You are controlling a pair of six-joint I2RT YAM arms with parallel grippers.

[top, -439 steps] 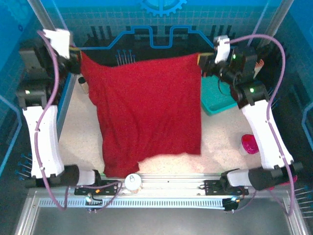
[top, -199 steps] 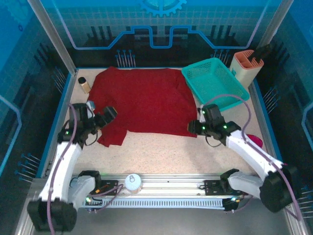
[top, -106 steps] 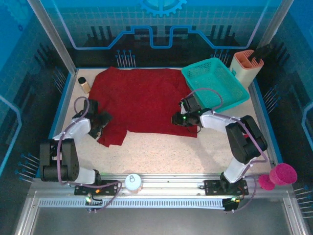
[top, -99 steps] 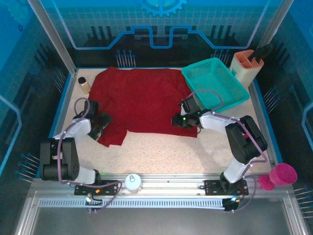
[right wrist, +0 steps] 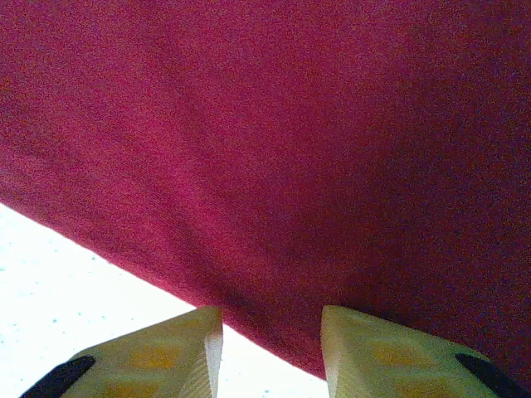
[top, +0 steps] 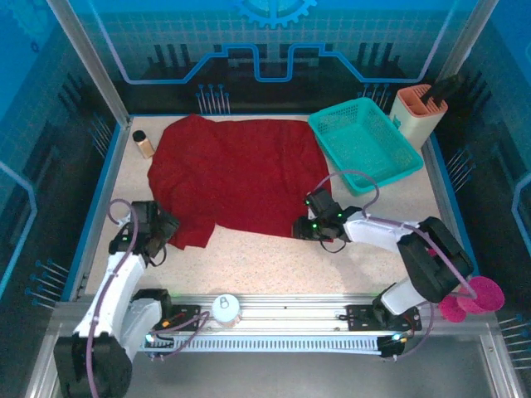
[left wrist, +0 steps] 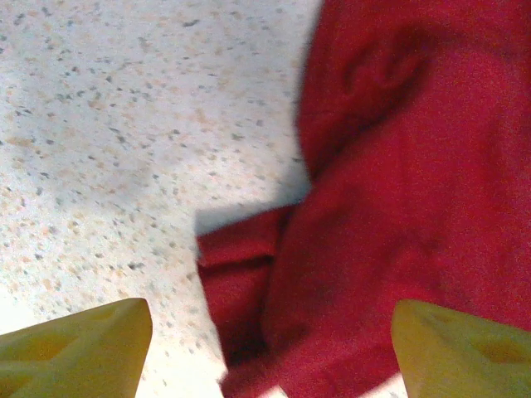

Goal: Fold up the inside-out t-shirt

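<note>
Shirt (top: pixel 241 174) lies spread on the bench (top: pixel 274 265), far-centre, its right edge just beside the basket (top: pixel 365 141). It is flat over most of its area, but bunched at the near-left corner. Left hand (top: pixel 166 230) sits low at that corner, fingers (left wrist: pixel 83 332) spread wide, gripping nothing. Between them the wrist view shows a doubled-over flap of cloth, likely a sleeve. Right hand (top: pixel 300 227) is at the near-right hem, fingers (right wrist: pixel 166 348) apart with a narrow gap. The hem edge runs just past the tips, and bare bench shows in the gap, so nothing is pinched. Risks as I judge them: the left hand closing on the crumpled flap would take several layers at once and carry a twist into the fold. The right hand could close short of the hem and come up empty, or catch only the top layer. If one hand grips and the other misses, any lift would drag the shirt askew. A pull to the right could snag it on the basket.
</note>
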